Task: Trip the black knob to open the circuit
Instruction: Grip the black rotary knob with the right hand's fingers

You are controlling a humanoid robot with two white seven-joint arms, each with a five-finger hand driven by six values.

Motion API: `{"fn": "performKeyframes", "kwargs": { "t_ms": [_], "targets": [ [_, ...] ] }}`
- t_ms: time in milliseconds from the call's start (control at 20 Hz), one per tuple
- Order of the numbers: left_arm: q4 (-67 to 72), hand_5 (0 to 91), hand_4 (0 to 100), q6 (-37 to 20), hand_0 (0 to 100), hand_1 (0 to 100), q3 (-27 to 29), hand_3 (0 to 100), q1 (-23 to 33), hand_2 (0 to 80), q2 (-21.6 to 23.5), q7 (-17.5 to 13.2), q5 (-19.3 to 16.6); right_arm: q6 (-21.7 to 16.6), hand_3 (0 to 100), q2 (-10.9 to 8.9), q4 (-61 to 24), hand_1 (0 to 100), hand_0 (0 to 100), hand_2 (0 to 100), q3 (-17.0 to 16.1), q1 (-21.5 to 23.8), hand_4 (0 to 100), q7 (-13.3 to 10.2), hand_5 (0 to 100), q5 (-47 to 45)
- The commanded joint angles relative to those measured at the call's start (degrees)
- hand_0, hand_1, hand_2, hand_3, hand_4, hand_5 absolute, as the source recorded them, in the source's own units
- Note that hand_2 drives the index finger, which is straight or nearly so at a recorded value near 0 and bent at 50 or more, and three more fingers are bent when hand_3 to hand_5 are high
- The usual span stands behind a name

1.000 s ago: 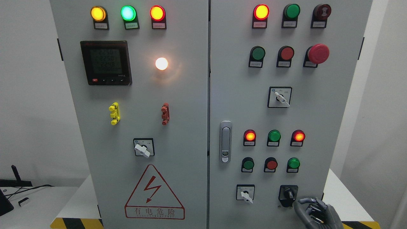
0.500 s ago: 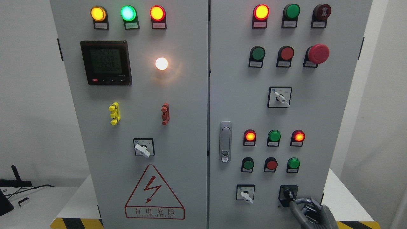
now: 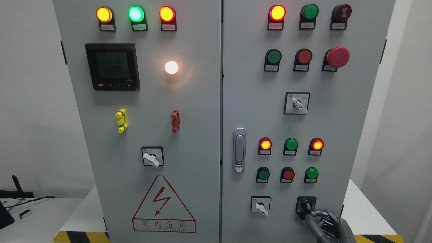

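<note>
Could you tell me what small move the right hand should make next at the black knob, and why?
Probably close the right hand up onto the black knob so thumb and finger pinch its handle, then turn. The fingertips reach only the knob's lower right edge and do not look wrapped around the handle, which points up and left. The indicator lamps above are lit, so the circuit seems not yet tripped.

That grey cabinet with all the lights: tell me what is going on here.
A humanoid robot's right hand is up at the lower right corner of the cabinet's right door, its fingers at the black knob. They reach it from below and the right, but whether they grip it cannot be told. The small white selector switch beside it is untouched. Several indicator lamps glow, among them a red one at the top. The left hand is out of view.
</note>
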Motion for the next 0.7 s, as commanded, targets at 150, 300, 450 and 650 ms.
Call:
{"fn": "performKeyframes", "kwargs": {
  "t_ms": [150, 300, 450, 650],
  "targets": [
    [0.0, 0.0, 0, 0.0, 12, 39, 0.0, 0, 0.0, 0.0, 0.0, 0.0, -1.8, 0.0, 88, 0.29, 0.0, 64, 33, 48, 0.9, 0.1, 78, -0.1, 78, 0.0],
    [0.0, 0.0, 0, 0.0, 12, 39, 0.0, 0, 0.0, 0.0, 0.0, 0.0, -1.8, 0.0, 88, 0.29, 0.0, 64, 33, 48, 0.9, 0.0, 78, -0.2, 78, 0.0],
    [0.0, 0.0, 0, 0.0, 12, 39, 0.0, 0, 0.0, 0.0, 0.0, 0.0, -1.8, 0.0, 88, 0.29, -0.1, 64, 33, 48, 0.9, -0.1, 78, -0.2, 78, 0.0],
    [0.0, 0.0, 0, 0.0, 12, 39, 0.0, 0, 0.0, 0.0, -0.1, 0.0, -1.8, 0.0, 88, 0.29, -0.1, 64, 33, 48, 1.2, -0.2, 78, -0.2, 78, 0.0]
  ]
}}
